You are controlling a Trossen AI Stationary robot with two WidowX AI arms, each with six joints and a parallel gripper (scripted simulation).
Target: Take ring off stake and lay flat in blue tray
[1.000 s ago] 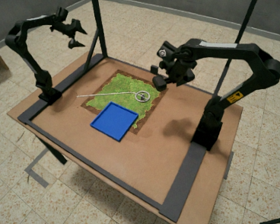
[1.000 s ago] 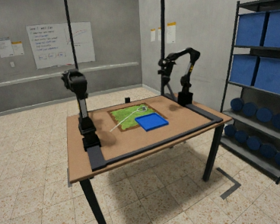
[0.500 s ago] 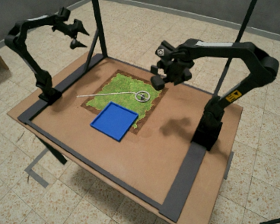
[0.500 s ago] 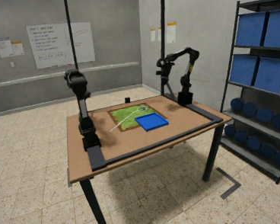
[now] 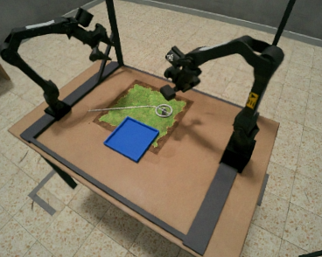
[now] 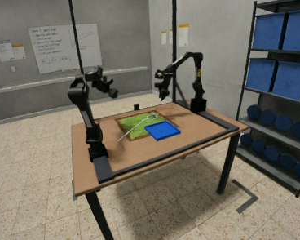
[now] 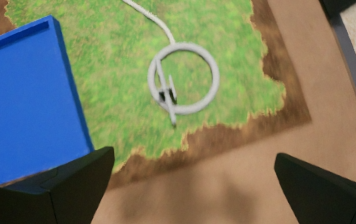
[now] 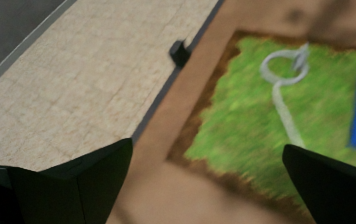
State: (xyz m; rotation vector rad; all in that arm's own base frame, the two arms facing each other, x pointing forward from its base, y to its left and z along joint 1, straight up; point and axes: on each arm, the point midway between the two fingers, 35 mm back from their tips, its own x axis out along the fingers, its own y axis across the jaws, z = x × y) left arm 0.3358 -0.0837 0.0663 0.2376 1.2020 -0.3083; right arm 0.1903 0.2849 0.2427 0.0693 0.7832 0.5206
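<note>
A grey ring (image 5: 164, 110) lies on the green grass mat (image 5: 140, 109) around a thin stake (image 7: 167, 94). It also shows in the left wrist view (image 7: 184, 78) and, far off, in the right wrist view (image 8: 284, 65). A thin white cord (image 5: 121, 108) runs from it across the mat. The blue tray (image 5: 131, 138) sits at the mat's near edge, empty. My left gripper (image 5: 173, 85) hangs open above the ring, a little beyond it. My right gripper (image 5: 99, 45) is open and high over the table's far left corner.
Dark strips (image 5: 121, 203) border all four table edges. A small black block (image 8: 179, 51) stands at the far edge next to the mat. Two black poles (image 5: 113, 32) rise behind the table. A shelf with blue bins (image 6: 280, 82) stands apart.
</note>
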